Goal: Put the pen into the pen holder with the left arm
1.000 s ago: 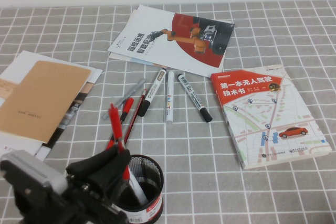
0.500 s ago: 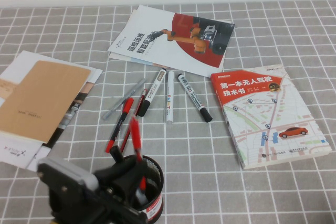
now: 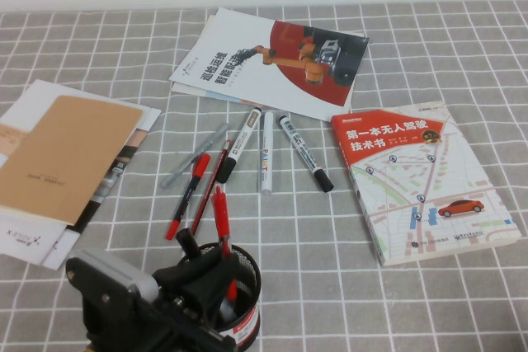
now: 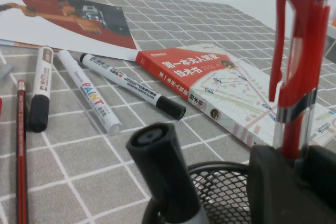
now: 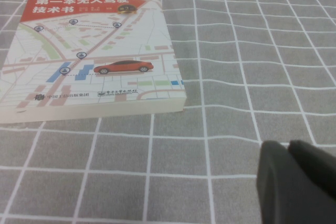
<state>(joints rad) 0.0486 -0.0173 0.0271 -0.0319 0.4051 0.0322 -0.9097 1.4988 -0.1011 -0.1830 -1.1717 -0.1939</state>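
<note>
High view: left gripper (image 3: 216, 274) at near left over the pen holder (image 3: 246, 307), pinching the pen (image 3: 221, 224) upright, tip inside the cup.
Left wrist view: pen (image 4: 298, 72) clamped between black fingers (image 4: 275, 182).
Right wrist view: right gripper (image 5: 294, 182) low over the tablecloth (image 5: 236, 77), fingers pressed together.

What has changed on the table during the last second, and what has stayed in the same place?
The left gripper, jaws shut on the red pen, carried it from beside the pen holder to above its mouth and lowered it, so the tip is now inside the rim. The pen is not released yet. The markers, the map book and the brochures did not move. The right gripper appears only in its own wrist view.
</note>
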